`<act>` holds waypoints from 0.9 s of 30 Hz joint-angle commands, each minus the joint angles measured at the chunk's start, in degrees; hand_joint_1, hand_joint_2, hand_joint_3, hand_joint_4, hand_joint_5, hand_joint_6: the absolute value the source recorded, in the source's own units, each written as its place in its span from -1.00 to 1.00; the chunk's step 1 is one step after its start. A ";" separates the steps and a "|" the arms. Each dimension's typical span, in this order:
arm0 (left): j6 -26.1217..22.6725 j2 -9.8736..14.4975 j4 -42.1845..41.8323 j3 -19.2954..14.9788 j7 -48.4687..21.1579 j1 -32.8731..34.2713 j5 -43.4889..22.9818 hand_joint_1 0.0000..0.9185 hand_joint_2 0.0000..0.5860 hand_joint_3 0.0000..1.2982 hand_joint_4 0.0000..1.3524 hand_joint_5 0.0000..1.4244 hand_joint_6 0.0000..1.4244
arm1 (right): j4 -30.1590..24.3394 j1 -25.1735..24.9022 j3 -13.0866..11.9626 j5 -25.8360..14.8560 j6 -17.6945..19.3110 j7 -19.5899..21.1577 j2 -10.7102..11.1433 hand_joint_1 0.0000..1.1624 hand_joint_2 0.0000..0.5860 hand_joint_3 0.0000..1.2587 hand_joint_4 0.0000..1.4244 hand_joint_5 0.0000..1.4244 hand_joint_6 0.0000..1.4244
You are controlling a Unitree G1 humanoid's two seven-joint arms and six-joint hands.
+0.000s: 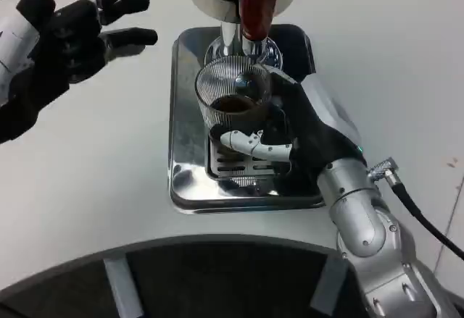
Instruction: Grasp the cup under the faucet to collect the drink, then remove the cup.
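The right hand (304, 133) grips the ribbed glass cup (233, 99), dark drink inside, under the faucet (255, 10), above the metal tray (187, 137). The left hand (69, 32) hovers open, far left.

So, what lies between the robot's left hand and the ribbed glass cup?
In the head view, only bare white table and the metal drip tray's left rim separate the left hand from the ribbed glass cup.

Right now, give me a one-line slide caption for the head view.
Right hand holds the ribbed cup, with dark drink inside, above the tray under the faucet; left hand open.
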State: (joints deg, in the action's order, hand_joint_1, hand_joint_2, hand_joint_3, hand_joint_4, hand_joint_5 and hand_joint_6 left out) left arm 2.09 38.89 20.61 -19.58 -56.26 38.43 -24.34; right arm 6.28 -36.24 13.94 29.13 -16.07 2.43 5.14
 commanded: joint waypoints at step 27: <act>1.90 0.83 1.36 0.00 2.29 -2.48 0.75 -1.00 -0.61 -0.84 -0.91 -0.74 -0.87 | -2.07 4.67 0.84 4.62 -0.89 8.07 -1.45 0.61 -0.29 0.34 0.54 0.57 0.78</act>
State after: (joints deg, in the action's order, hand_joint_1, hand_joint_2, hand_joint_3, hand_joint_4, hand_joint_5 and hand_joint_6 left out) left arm 3.06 39.22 21.97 -19.57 -54.40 37.85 -24.18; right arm 4.65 -34.05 14.43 32.78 -16.77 9.19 3.91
